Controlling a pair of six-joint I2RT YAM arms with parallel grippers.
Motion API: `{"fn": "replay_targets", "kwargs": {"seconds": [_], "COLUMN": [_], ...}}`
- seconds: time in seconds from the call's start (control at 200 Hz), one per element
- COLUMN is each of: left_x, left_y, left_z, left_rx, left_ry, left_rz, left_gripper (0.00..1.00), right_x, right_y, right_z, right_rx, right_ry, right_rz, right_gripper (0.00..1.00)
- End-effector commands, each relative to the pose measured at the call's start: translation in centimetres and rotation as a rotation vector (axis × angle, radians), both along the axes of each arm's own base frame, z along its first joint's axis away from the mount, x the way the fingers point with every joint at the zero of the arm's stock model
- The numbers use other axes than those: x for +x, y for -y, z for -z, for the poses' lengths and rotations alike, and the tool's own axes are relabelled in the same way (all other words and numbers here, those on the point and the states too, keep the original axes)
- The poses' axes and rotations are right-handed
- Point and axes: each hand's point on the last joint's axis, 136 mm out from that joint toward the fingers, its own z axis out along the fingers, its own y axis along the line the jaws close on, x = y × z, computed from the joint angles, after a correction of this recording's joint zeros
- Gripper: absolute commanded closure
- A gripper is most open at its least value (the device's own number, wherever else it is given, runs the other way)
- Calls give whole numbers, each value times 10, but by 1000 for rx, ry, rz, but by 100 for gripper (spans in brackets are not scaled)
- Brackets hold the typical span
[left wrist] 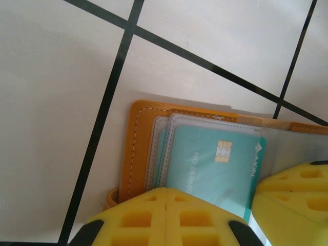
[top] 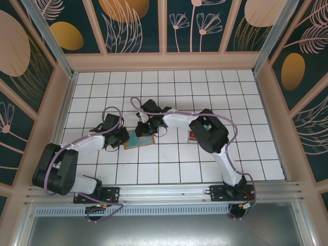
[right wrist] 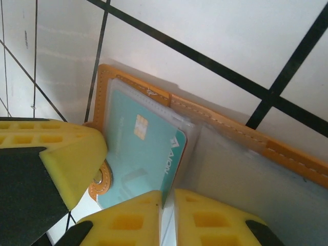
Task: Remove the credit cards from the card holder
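Card holder (right wrist: pixel 233 128): tan-orange leather-look bifold with white stitching and a metal snap on a small tab. It lies open and flat on the white tiled table, near the middle, grey-blue inside facing up, clear pockets layered on one panel. Teal credit card (left wrist: pixel 210 161): gold chip, pale embossed digits, white logo along one long edge. It's face up in the top clear pocket, logo edge toward the fold, one corner just past the pocket edge. A second teal edge shows beneath it; can't tell how many cards are there.
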Motion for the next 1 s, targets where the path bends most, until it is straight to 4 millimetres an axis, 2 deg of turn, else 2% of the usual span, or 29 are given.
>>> {"fn": "replay_targets", "kwargs": {"seconds": [0.0,0.15,0.28,0.485,0.646,0.811,0.996], "left_x": [-19,-19,-19,-20,-21,-21,-20], "left_y": [-3,-2,-3,-8,-11,-11,-10], "left_z": [18,17,16,18,18,18,17], "left_rx": [-5,-11,-10,16,31,32,26], "left_ry": [-82,-80,-78,-86,-86,-88,-88], "left_rz": [-6,-7,-11,-28,-33,-33,-30], "left_gripper": [96,96,97,100,100,100,100], "right_x": [-8,-9,-8,-5,1,0,-2], "right_y": [-6,-8,-8,-3,10,22,19], "right_z": [4,5,6,0,-8,-8,-14], "right_rx": [-6,-6,-8,-15,-4,-7,16], "right_ry": [-33,-35,-36,-10,5,0,5], "right_rz": [-24,-30,-29,-8,36,53,43], "right_gripper": [84,84,100,100,100,100,100]}}
